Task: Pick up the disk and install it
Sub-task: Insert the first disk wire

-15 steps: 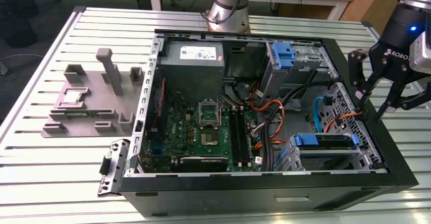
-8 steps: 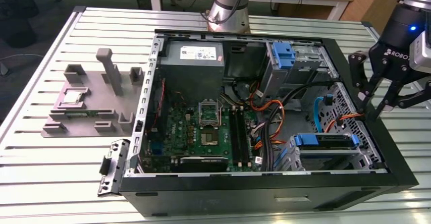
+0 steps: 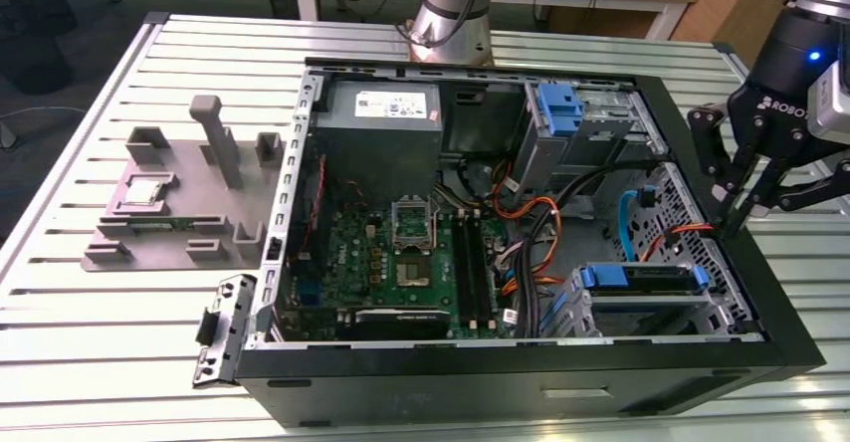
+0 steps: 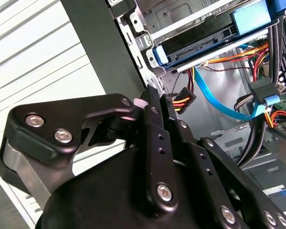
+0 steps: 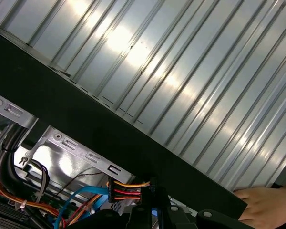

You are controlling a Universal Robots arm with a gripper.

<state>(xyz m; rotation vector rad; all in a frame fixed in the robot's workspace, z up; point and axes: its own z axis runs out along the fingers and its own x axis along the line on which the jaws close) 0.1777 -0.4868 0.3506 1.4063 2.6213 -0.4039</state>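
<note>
In the exterior view the gripper is hanging at three o'clock over the open computer case, its fingers nearly closed on the orange and red power cable. The disk is sitting in the drive cage at five o'clock (blue carrier facing up).

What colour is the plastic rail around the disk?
Blue. The rail on the disk shows best in the second wrist view.
</note>
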